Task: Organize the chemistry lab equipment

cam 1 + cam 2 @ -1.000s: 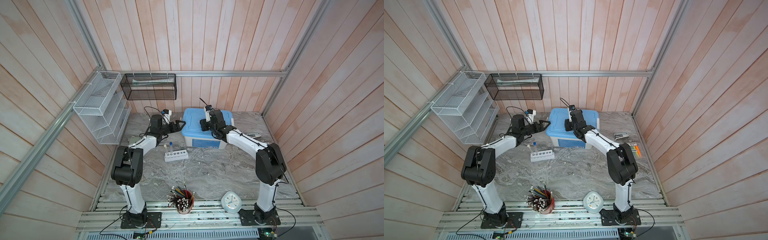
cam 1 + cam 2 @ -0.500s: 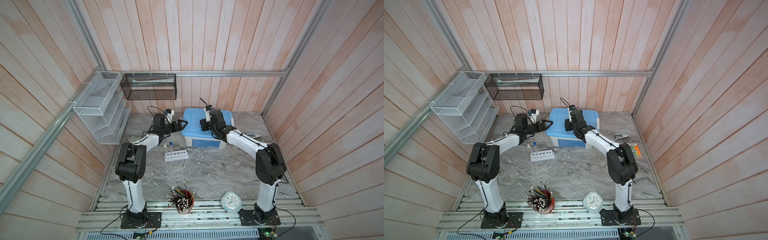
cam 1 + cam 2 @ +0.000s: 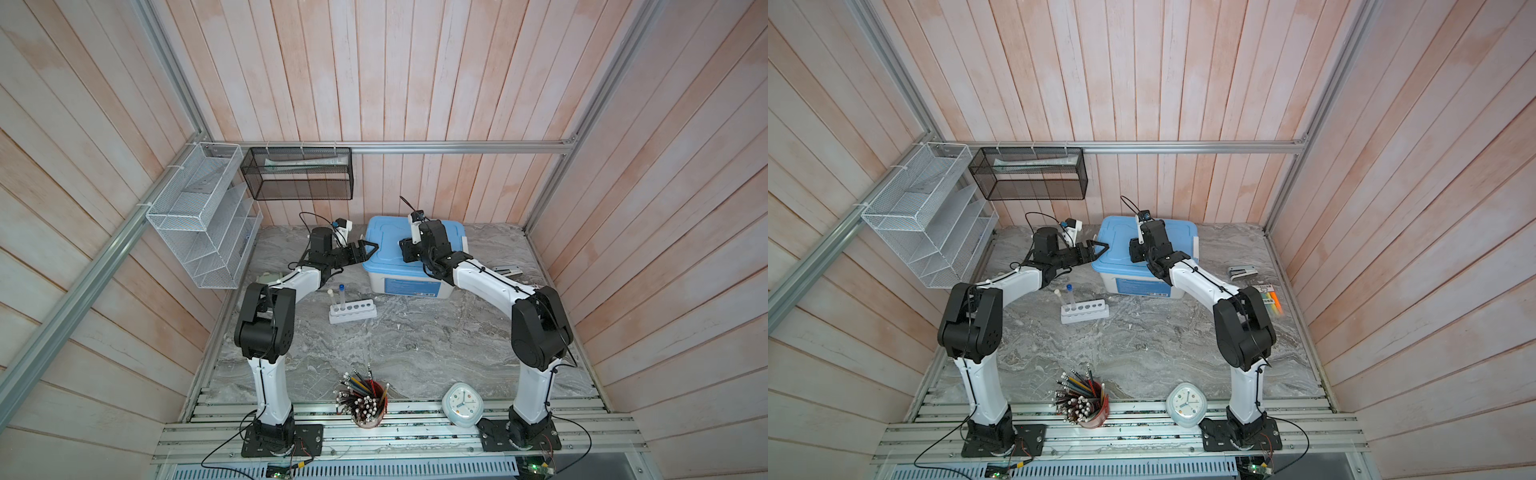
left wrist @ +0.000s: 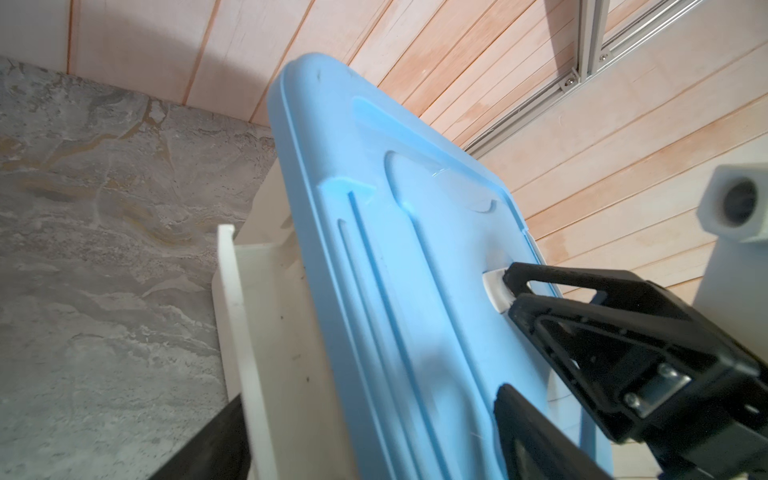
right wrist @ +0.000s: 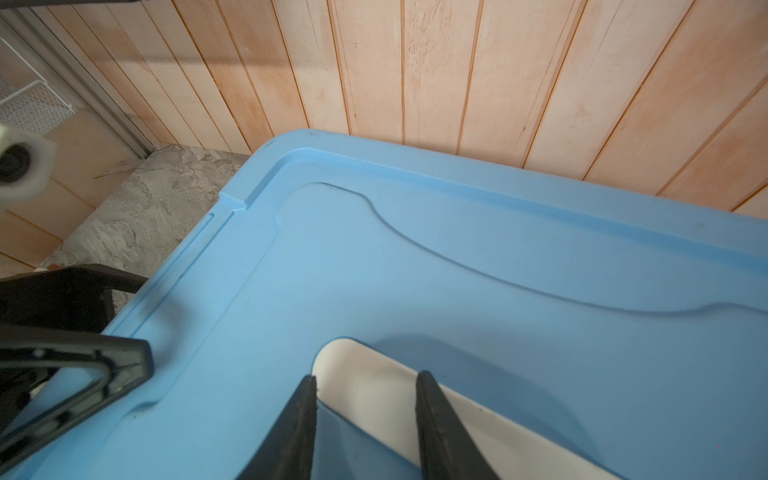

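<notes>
A white six-hole rack [image 3: 353, 311] stands mid-table in both top views, holding a blue-capped tube [image 3: 341, 293] and a white-capped tube [image 3: 331, 296]. Behind it is a white box [image 3: 415, 282] with a blue lid [image 3: 386, 237]. My left gripper [image 3: 369, 251] [image 4: 365, 432] is open at the lid's left edge, one finger over the lid [image 4: 395, 208] and one beside the box wall. My right gripper [image 3: 405, 253] [image 5: 365, 380] sits on top of the lid, part open over its white handle [image 5: 365, 399]. A pale round piece [image 3: 268, 276] lies by my left forearm.
A red cup of pencils [image 3: 365, 405] and a white clock [image 3: 462, 409] stand at the front edge. A white wire shelf [image 3: 199, 216] and a black mesh basket [image 3: 297, 178] hang on the back left walls. A stapler [image 3: 1242, 272] and highlighters [image 3: 1273, 299] lie at the right.
My left gripper has moved right onto the lid's left edge and its jaws have narrowed a little. The right arm has not moved.
</notes>
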